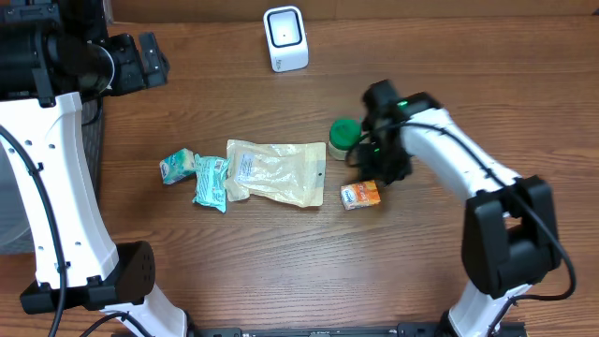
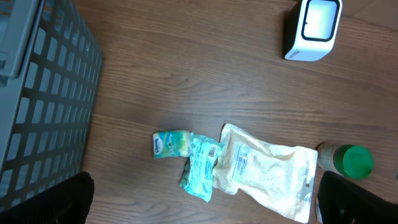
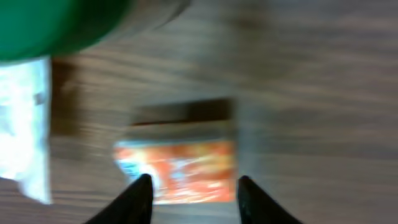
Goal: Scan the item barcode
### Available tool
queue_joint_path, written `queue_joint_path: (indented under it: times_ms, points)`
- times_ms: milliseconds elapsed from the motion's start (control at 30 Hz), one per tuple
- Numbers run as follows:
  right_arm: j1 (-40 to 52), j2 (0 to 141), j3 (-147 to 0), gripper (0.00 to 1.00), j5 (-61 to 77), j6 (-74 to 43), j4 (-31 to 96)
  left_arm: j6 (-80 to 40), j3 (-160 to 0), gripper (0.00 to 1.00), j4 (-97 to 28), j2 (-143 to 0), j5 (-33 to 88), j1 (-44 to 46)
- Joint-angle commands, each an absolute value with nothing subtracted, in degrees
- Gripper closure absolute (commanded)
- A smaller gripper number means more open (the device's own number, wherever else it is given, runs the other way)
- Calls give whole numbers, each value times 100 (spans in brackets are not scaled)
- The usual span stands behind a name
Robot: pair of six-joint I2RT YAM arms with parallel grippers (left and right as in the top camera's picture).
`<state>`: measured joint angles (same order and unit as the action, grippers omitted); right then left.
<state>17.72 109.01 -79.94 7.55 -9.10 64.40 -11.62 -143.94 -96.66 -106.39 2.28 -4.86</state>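
Observation:
A small orange box (image 1: pixel 360 195) lies flat on the wooden table, just right of a cream pouch (image 1: pixel 278 171). My right gripper (image 1: pixel 374 171) hovers close above it. In the right wrist view the blurred orange box (image 3: pixel 180 171) shows between and beyond the two dark fingers, and the right gripper (image 3: pixel 194 180) stands open, not touching it. The white barcode scanner (image 1: pixel 285 37) stands at the table's back edge. My left gripper (image 1: pixel 140 61) is high at the far left, wide open and empty, its fingers (image 2: pixel 71 199) at the bottom corners of its view.
A green-capped bottle (image 1: pixel 344 136) stands just beyond the orange box, beside the right arm. Two teal packets (image 1: pixel 211 181) (image 1: pixel 176 167) lie left of the pouch. A grey slatted basket (image 2: pixel 37 93) sits off the table's left side. The scanner (image 2: pixel 313 28) faces up.

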Motion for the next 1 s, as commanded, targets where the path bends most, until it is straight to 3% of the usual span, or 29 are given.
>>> queue_joint_path:
  times_ms: [0, 133, 267, 467, 967]
  points:
    - [1302, 10674, -8042, 53, 1127, 34, 6401, -1048, -14449, 0, -9679, -10659, 191, -484]
    - [897, 10674, -7758, 54, 1461, -12, 6298, -1048, -14449, 0, -9679, -10659, 191, -484]
    - [768, 10674, -7236, 70, 1509, -333, 6064, -1048, -14449, 0, -9679, -10659, 191, -484]
    - [906, 10674, -6851, 83, 1599, -624, 5931, -1048, -14449, 0, -9679, -10659, 191, -484]
    - [2169, 10672, -6904, 81, 2086, -749, 5428, -1048, -14449, 0, -9679, -10659, 191, -486]
